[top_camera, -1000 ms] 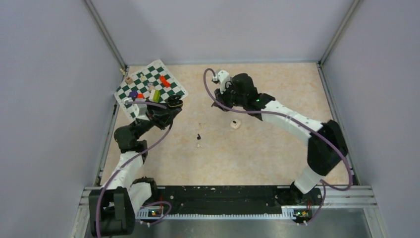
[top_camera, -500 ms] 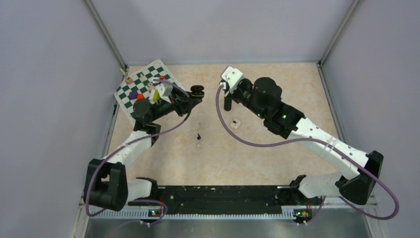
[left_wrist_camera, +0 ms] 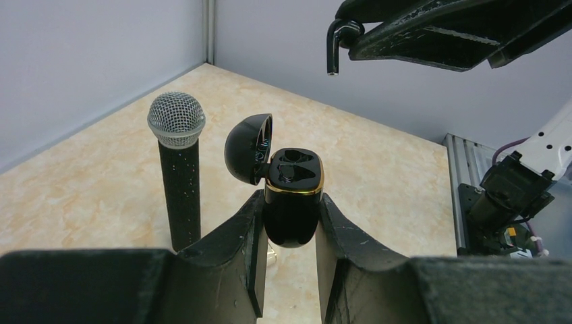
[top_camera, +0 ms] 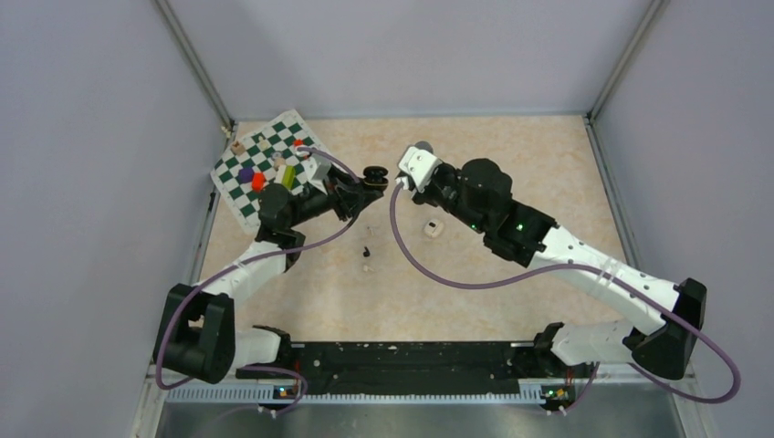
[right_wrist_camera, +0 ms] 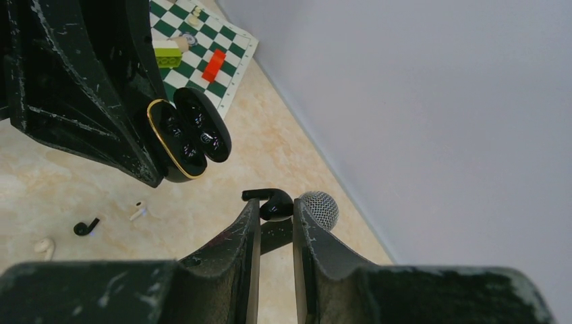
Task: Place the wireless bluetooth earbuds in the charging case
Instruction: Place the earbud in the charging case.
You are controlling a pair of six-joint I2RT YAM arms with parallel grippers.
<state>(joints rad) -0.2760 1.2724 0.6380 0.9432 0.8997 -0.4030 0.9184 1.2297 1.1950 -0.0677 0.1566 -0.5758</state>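
My left gripper (left_wrist_camera: 289, 201) is shut on the black charging case (left_wrist_camera: 293, 202), which has a gold rim. It holds the case above the table with the lid open and the wells facing up. In the top view the case (top_camera: 372, 175) hangs at centre, close to my right gripper (top_camera: 400, 182). My right gripper (right_wrist_camera: 276, 206) is shut on a black earbud (right_wrist_camera: 276, 204) with its stem pointing down. That earbud (left_wrist_camera: 334, 42) hangs above and right of the case, apart from it. A black earbud (top_camera: 366, 250) and two whitish ones (top_camera: 369, 268) (top_camera: 370, 228) lie on the table.
A black microphone (left_wrist_camera: 179, 169) stands upright just behind and right of the held case. A small white case (top_camera: 434, 228) lies on the table under the right arm. A green chessboard (top_camera: 239, 187) with coloured pieces lies at the back left. Walls enclose the table.
My left gripper has carried the case right, toward the centre. My right arm has lifted its earbud, which is now close to the case.
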